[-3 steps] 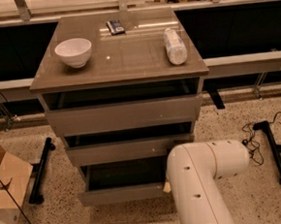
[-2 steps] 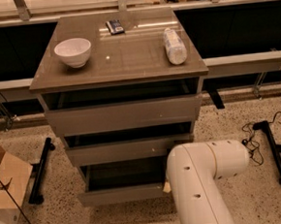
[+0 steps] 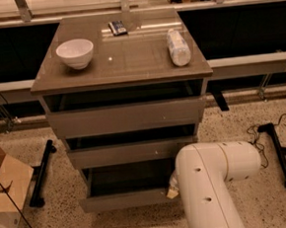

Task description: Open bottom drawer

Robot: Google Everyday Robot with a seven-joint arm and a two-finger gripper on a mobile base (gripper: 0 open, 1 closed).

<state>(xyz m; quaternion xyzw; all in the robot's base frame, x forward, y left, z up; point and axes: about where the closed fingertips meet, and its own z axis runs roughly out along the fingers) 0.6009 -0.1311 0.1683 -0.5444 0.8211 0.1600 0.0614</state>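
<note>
Your claw (image 3: 171,188) sits at the right end of the grey-brown flat-fronted bottom drawer (image 3: 125,200), mostly hidden behind the white rounded arm (image 3: 212,180). Clenched or released: cannot tell. The drawer stands out nearer than the two fronts above, its tray exposed. On the grey-brown worktop (image 3: 129,62): white ceramic bowl (image 3: 75,53) left, clear plastic bottle (image 3: 179,47) lying right.

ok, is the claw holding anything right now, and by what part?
Cannot tell. The claw is at the bottom drawer's right front corner, mostly hidden behind the arm.
</note>
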